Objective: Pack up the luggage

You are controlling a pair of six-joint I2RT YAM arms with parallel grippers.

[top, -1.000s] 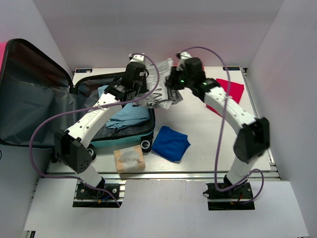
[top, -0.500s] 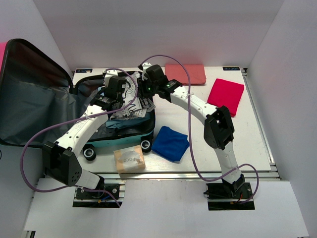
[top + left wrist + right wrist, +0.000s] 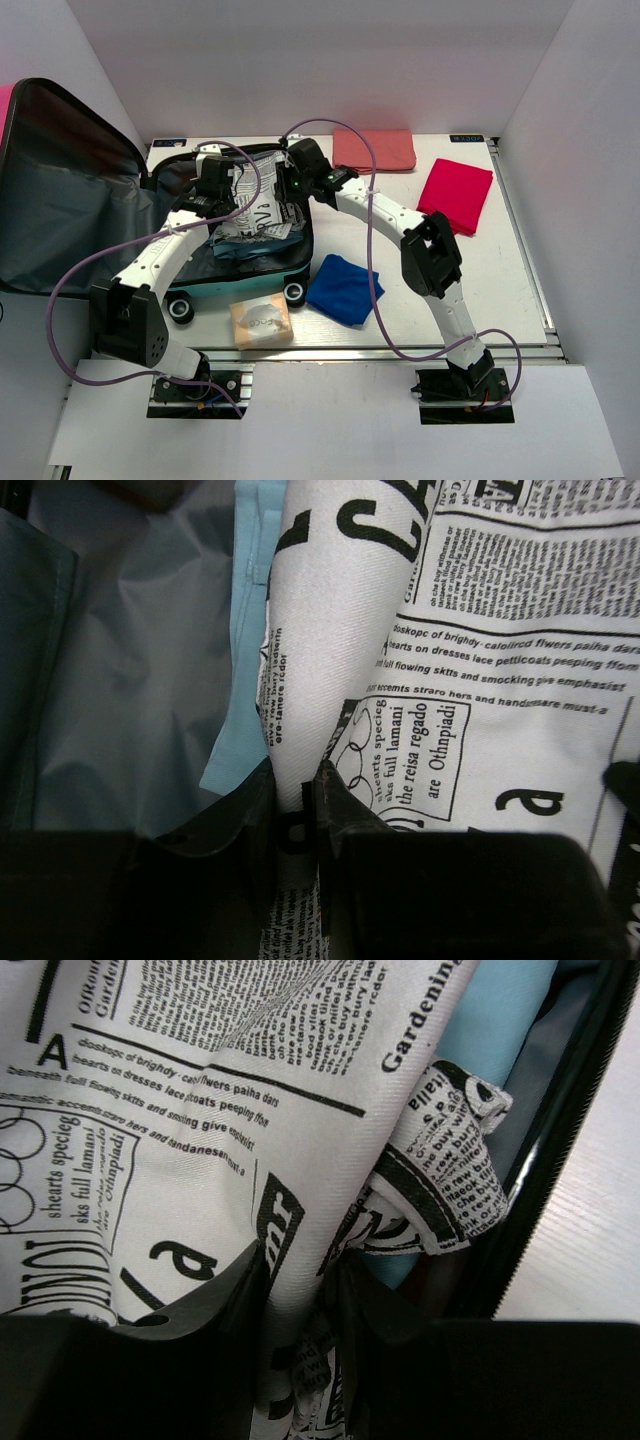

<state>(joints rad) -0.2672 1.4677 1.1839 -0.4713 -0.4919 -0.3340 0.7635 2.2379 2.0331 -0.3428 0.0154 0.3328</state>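
The luggage (image 3: 250,278) lies open on the left side of the desk (image 3: 420,300), lid thrown back to the left and teal tub facing up. The newspaper-print cloth (image 3: 255,205) hangs over that tub, on top of a light blue garment (image 3: 232,246) lying inside it. The left fingers (image 3: 240,815) are clamped on a fold of the cloth toward the luggage's lid side, and the right fingers (image 3: 225,1290) pinch another fold by the luggage's right rim. That rim looks like the trouble spot: in the right wrist view a bunched corner sits just beside the zip edge, so a release without pushing inward could leave cloth draped over the edge and foul the closing. Arms pulling apart could also stretch the cloth taut rather than let it settle. A blue cloth (image 3: 345,288) and a tan box (image 3: 262,322) wait just outside the luggage's front.
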